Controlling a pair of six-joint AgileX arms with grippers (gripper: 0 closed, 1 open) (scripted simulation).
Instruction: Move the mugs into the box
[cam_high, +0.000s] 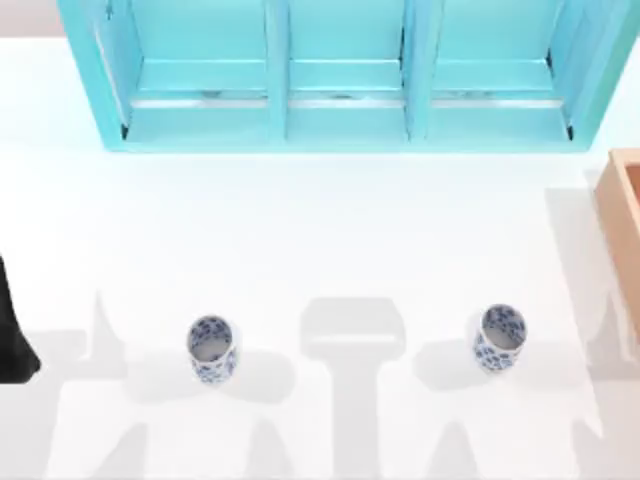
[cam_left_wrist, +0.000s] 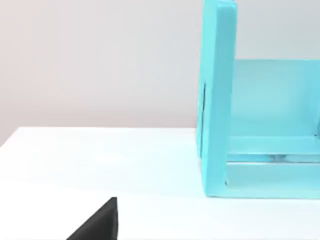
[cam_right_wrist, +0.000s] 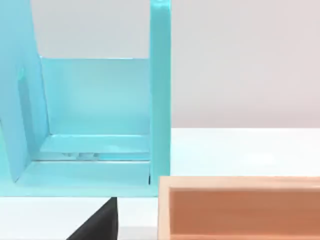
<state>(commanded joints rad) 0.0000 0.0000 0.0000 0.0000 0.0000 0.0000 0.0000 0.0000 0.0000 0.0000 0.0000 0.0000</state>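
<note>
**Both mugs waiting on the open table, box far off at the right edge**

The left mug (cam_high: 211, 347) is standing upright toward the table's left front, and the right mug (cam_high: 498, 338) is standing upright toward the right front, leaning slightly in appearance from the overhead angle. They are sitting well apart from each other, and nothing is touching either one. The tan box (cam_high: 625, 215) is showing as a corner at the table's right edge, behind the right mug; in the right wrist view its thick wall (cam_right_wrist: 240, 207) is lying just in front of the turquoise shelf unit (cam_high: 340, 75).

Risks, as I am judging them: both mugs are tall, narrow and handleless, so a finger arriving off-centre is likely to tip one rather than straddle it, and a knocked mug would roll on the bare white table (cam_high: 320, 230). The left mug is facing the longer trip across the table, so a weak pinch could let it slip on the way. At the box, the thick wall is a hazard: a mug carried too low would be catching the rim and toppling outside. The shelf unit stands close by and could be clipped.

A dark part of the left arm (cam_high: 14, 335) is resting at the table's left edge. I cannot tell how either gripper's jaws are set, and neither is gripping a mug.
</note>
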